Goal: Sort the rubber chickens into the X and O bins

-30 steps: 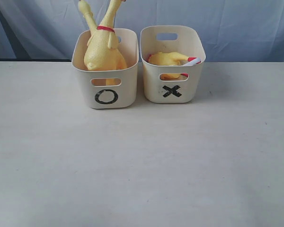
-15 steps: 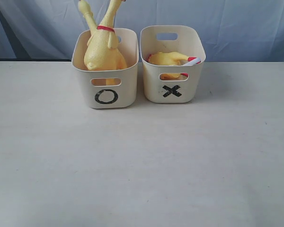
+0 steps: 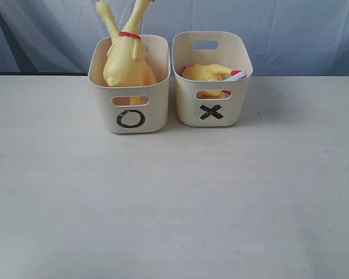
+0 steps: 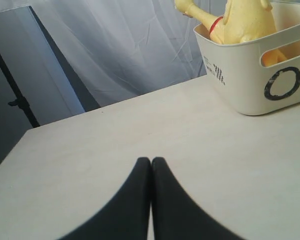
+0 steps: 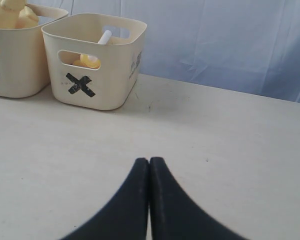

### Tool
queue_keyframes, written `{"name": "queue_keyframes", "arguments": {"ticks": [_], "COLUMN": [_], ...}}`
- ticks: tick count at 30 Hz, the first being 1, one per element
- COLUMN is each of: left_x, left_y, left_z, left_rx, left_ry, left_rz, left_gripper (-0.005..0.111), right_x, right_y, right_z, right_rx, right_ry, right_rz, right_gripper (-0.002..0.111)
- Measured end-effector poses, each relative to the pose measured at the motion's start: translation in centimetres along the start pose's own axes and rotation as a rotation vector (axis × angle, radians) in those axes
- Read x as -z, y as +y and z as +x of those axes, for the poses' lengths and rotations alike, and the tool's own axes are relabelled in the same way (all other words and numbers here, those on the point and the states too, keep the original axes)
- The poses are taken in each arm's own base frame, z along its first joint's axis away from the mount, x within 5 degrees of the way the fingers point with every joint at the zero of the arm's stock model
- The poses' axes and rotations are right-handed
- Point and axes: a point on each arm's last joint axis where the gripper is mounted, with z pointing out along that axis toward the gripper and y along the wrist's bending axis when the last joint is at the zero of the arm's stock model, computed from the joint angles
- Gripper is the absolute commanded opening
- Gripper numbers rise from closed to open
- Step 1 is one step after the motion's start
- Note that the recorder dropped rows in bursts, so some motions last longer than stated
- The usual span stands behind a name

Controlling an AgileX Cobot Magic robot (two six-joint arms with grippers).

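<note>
Closure marks the left gripper point(image 4: 150, 165), its jaws pressed together on nothing and well apart from the O bin point(image 3: 131, 110), where the long rubber chickens point(image 3: 125, 61) stand on end, tilted, with their necks above the rim. Just beside it to the right, the X bin point(image 3: 212, 107) holds the shorter chicken point(image 3: 206, 72) lying low, its white tube point(image 3: 238, 75) at the rim. The right gripper point(image 5: 149, 165), nearer the X bin, is likewise pinched empty, and with no chicken on the table point(image 3: 174, 203) the sort looks finished.

Yellow rubber chickens point(image 3: 125, 67) wear red bands; the cream O bin point(image 3: 154, 113) and X bin point(image 3: 189, 110) bear black marks.
</note>
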Motion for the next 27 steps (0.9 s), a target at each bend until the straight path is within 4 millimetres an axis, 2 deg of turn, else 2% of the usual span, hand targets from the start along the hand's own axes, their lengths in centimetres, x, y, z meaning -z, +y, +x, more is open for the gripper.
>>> {"name": "queue_keyframes", "arguments": {"ticks": [4,7,27], "left_x": [0.0,0.0,0.0], "left_y": [-0.09,-0.1,-0.1], "left_z": [-0.03,-0.04,-0.04], "left_rx": [0.234,0.338,0.376], "left_ry": [-0.002,-0.002,-0.002], "left_rz": [0.01,0.011,0.012], "left_gripper": [0.0,0.0,0.0], "right_x": [0.0,0.0,0.0], "right_y": [0.0,0.0,0.0], "right_z": [0.0,0.0,0.0], "right_rx": [-0.008,-0.016,-0.02], "right_ry": [0.0,0.0,0.0], "right_rz": [0.0,0.0,0.0], "right_gripper": [-0.001,-0.001,-0.001]}}
